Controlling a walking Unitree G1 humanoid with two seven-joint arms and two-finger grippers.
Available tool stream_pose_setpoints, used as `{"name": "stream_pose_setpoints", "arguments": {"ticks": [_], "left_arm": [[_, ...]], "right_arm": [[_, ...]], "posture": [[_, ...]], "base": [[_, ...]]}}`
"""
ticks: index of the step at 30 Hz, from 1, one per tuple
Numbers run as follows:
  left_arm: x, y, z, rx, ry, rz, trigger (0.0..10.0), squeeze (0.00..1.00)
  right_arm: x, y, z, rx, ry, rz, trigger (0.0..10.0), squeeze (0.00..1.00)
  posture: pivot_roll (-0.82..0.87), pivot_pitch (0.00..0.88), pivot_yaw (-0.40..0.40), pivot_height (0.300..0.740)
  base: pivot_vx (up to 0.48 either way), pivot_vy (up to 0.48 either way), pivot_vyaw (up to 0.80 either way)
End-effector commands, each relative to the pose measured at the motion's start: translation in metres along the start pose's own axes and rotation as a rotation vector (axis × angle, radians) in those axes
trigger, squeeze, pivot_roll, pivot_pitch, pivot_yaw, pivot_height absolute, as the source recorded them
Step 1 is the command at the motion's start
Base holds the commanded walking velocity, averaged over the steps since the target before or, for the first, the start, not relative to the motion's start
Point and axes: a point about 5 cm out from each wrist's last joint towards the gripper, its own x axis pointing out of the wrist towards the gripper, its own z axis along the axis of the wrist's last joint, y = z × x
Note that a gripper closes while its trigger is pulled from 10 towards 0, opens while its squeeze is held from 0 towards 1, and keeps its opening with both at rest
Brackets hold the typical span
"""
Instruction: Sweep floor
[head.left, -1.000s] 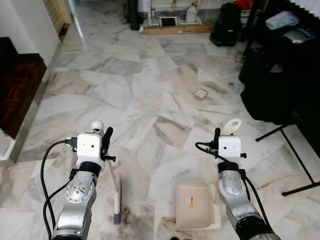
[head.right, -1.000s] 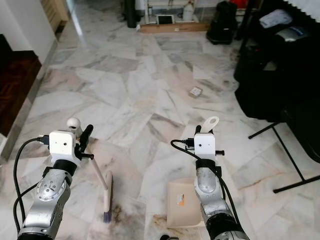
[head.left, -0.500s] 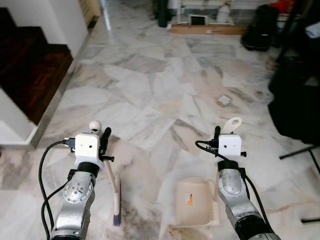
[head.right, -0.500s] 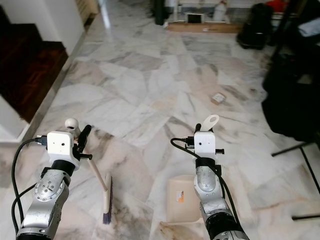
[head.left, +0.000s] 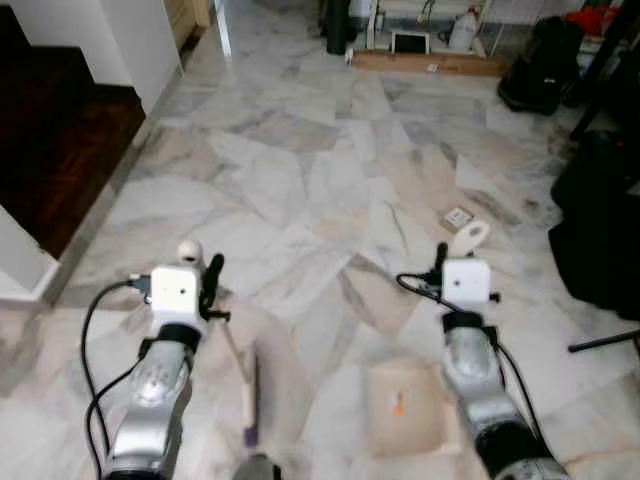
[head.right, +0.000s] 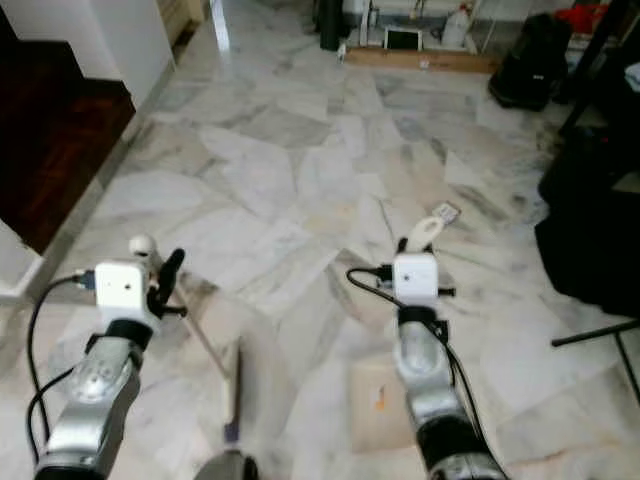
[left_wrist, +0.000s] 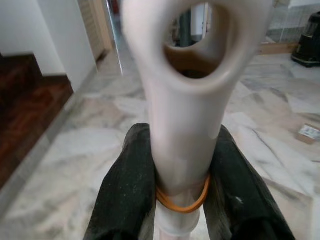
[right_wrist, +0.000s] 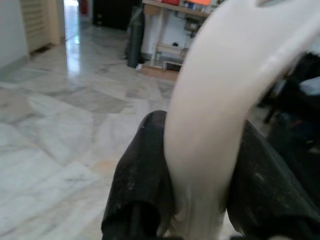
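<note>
My left gripper (head.left: 212, 272) is shut on the cream handle of a small broom (head.left: 243, 372); its brush end rests on the marble floor (head.left: 300, 190) low between my arms. In the left wrist view both black fingers (left_wrist: 127, 185) clamp the broom handle (left_wrist: 182, 120), which carries an orange rubber band. My right gripper (head.left: 441, 258) is shut on the cream handle of a beige dustpan (head.left: 404, 407), whose pan lies flat on the floor under that arm. In the right wrist view the dustpan handle (right_wrist: 220, 115) sits between the black fingers (right_wrist: 142, 175). A small piece of litter (head.left: 458, 216) lies ahead on the right.
Dark wooden stairs (head.left: 50, 150) and a white wall (head.left: 130, 40) stand on the left. Black bags and a stand's legs (head.left: 600, 230) crowd the right side. At the far end are a wooden board, a white bottle (head.left: 462, 30) and a black bag (head.left: 535, 70).
The whole picture has shifted and blurred, so the camera has moved forward. The litter now sits closer to the dustpan handle. Both grippers keep their hold.
</note>
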Motion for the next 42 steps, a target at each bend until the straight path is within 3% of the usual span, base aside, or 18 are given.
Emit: {"name": "stream_pose_setpoints", "arguments": {"ticks": [1,25,42], "left_arm": [[0.001,-0.002,0.005,0.012,-0.027,-0.005,10.0,0.0],[0.004,-0.004,0.006,0.01,-0.035,-0.018,10.0,0.0],[0.003,-0.004,0.007,0.009,-0.037,-0.001,10.0,0.0]], "right_arm": [[0.002,-0.009,0.004,0.006,-0.021,-0.025,10.0,0.0],[0.0,0.001,0.006,0.003,-0.038,0.032,10.0,0.0],[0.002,0.007,0.011,-0.002,-0.059,0.089,10.0,0.0]], "posture": [[0.11,0.179,0.012,0.74],[0.11,0.142,0.016,0.74],[0.11,0.184,0.006,0.74]], "base": [[0.368,0.0,0.0],[0.364,0.0,0.0],[0.364,0.0,0.13]]}}
